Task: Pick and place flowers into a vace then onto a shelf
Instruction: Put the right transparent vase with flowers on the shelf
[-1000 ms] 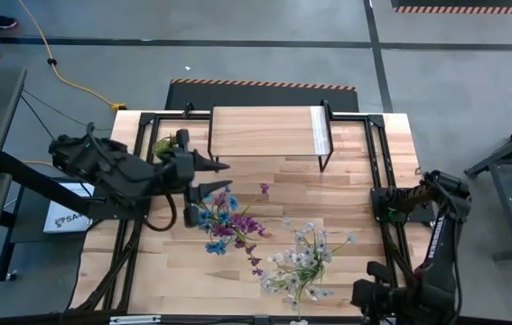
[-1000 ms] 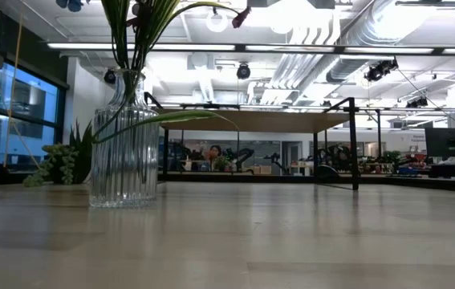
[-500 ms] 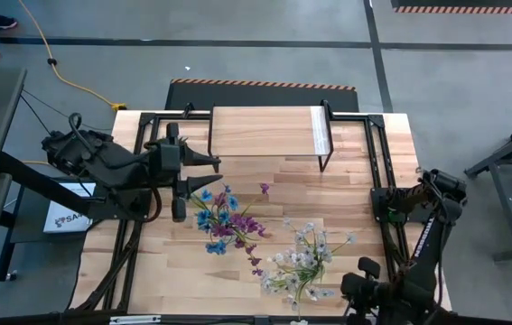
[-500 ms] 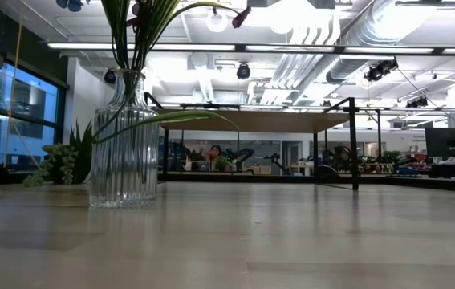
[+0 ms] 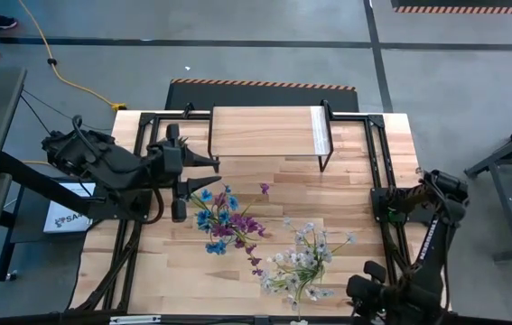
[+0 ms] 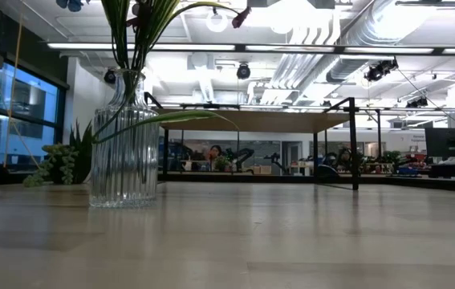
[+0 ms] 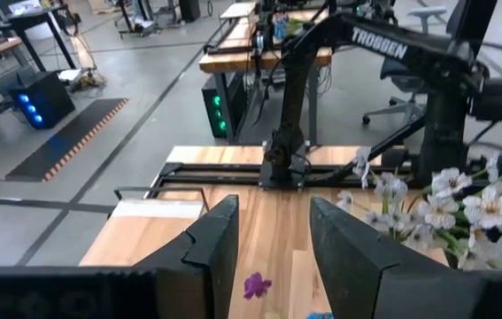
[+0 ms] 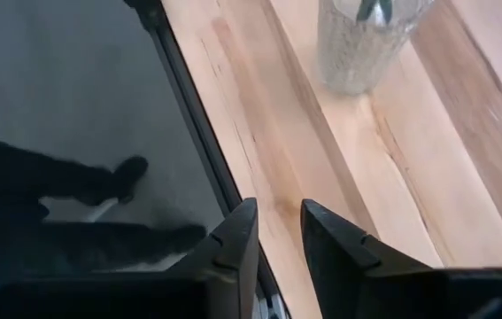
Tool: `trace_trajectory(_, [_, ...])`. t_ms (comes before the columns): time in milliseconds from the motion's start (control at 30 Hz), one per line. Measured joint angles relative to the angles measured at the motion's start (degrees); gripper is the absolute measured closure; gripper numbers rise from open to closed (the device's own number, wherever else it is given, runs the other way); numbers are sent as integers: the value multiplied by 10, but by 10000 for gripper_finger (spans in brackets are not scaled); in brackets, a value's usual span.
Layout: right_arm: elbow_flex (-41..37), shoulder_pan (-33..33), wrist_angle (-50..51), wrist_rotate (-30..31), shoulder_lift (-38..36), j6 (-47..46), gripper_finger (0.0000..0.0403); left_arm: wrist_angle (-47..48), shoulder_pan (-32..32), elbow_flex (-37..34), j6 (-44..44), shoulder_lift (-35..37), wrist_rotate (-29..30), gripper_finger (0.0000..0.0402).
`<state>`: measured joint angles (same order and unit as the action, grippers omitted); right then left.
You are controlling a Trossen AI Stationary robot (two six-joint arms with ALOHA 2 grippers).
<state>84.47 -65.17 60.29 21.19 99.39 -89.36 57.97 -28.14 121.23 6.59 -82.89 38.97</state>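
Judging by how things lie, the first half of the job looks done and the second half not begun. The worktop is pale wood planking, smooth with a faint sheen, framed by black rails. At its far edge stands the shelf, a flat light plank on thin black metal legs, and its top is bare: nothing has been set on it yet.

My left gripper hovers between the shelf and the nearer bunch, its dark, blunt fingers parted and holding nothing. My right gripper hangs over the near right edge of the worktop, open only a little and also holding nothing.

A ribbed clear glass vase, narrow at the neck, stands on the worktop with thin green stems rising out of it. A second glass vase shows just ahead of my right gripper.

The blue and purple flowers spread in a loose spray left of centre. The white flowers stand near the front edge, papery and small-petalled. Both bunches seem to be in vases, so lifting each vase onto the shelf remains. One purple blossom arches out on its stem above the planks.
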Motion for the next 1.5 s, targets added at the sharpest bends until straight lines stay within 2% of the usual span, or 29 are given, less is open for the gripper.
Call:
trace_trajectory(267, [-15,-6,-5,36,0,-2,286,42,0,0,29,2,1,227])
trace_trajectory(567, [-116,7,-133,28,1,-6,238,41,0,0,29,9,4,227])
trace_trajectory(767, [-145,6,-183,6,1,-21,242,41,0,0,29,14,5,227])
trace_trajectory(1133, [-146,16,-151,29,1,-16,242,41,0,0,28,14,5,227])
trace_trajectory(1333, [-146,30,-143,63,0,10,242,41,0,0,28,14,5,227])
trace_trajectory(1500, [-146,33,-134,60,0,10,242,41,0,0,29,13,-1,227])
